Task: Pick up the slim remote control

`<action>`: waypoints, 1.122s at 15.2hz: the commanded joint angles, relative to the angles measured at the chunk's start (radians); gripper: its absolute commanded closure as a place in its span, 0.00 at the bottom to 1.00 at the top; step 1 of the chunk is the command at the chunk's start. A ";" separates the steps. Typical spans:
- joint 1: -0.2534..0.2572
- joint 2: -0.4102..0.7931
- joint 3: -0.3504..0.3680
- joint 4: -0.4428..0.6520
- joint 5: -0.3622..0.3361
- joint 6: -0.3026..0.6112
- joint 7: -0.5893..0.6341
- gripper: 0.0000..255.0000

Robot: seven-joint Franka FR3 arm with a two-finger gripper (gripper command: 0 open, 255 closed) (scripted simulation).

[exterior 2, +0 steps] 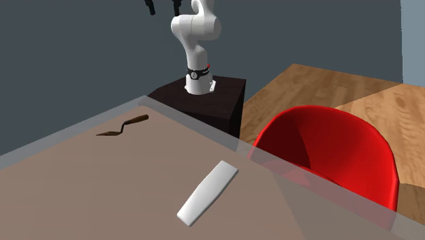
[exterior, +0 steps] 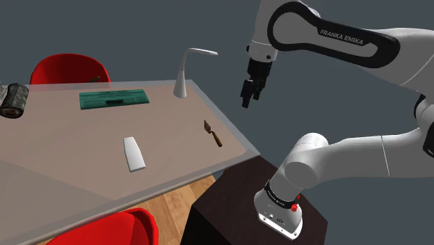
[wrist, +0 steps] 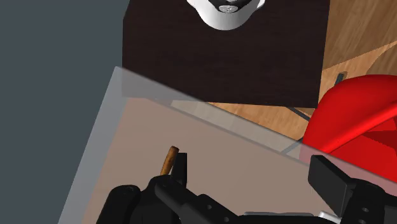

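Grey-walled room with wood floor; bench (exterior: pixel 69 139) with a pale brown top, set against the dark stand (exterior: pixel 229 209). Found on the bench: slim remote control (exterior: pixel 134 153), drawn plain whitish, lying flat near the edge facing the red chair (exterior 2: pixel 327 153). Trowel (exterior: pixel 213 133) between it and the stand, apart from both. White lamp (exterior: pixel 184 73), green flat case (exterior: pixel 113 99) and dark bundle (exterior: pixel 14 99) farther back. Pincer (exterior: pixel 250 94) hanging high over the bench edge nearest the stand, well apart from the remote. Black fingers spread wide, nothing between them, nothing gripped. From the wrist: trowel handle on the bench below, beside one finger in the picture but not touching. Judged step: approach, barely started, no contact with the remote. Next move judged to call for travel across the bench past the trowel, centring above the remote and turning the wrist to straddle its narrow width. Then a low, careful descent: thin slab, little side to grip. Risks noted: fingertips striking the bench top, or nudging the remote askew before closing.
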 commanded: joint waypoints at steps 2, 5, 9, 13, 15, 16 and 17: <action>0.003 0.015 0.015 -0.014 0.013 0.031 0.022 0.00; 0.012 0.068 0.059 -0.046 0.050 0.125 0.086 0.00; 0.022 0.162 0.118 -0.068 0.090 0.253 0.169 0.00; 0.029 0.278 0.176 -0.066 0.118 0.381 0.251 0.00; 0.030 0.344 0.204 -0.056 0.125 0.443 0.292 0.00; 0.030 0.378 0.217 -0.049 0.127 0.474 0.314 0.00; 0.030 0.414 0.231 -0.040 0.127 0.503 0.335 0.00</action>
